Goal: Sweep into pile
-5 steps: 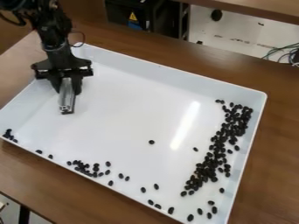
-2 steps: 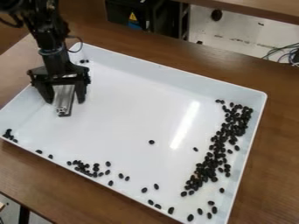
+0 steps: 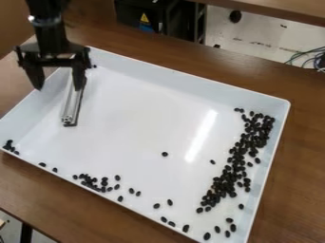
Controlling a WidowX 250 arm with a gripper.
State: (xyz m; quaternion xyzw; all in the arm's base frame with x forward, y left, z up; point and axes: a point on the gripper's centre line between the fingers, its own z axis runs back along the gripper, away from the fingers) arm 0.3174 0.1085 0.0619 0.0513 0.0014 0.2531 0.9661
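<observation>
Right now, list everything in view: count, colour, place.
metal bar: one, silver, tray's left part
beans: many, black, big band along tray's right side, small cluster along near side, few at left corner, strays between
tray: one, white, on table
table: one, brown, under tray
case: one, black, behind table
wooden surface: one, brown, top right
cables: several, right edge
arm: one, black, upper left
gripper: one, black, open, tray's left end

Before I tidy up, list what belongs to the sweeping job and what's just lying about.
For the job:
- gripper, open
- metal bar, probably the sweeper
- dark beans
- white tray

Just about:
- cables
- black box
</observation>
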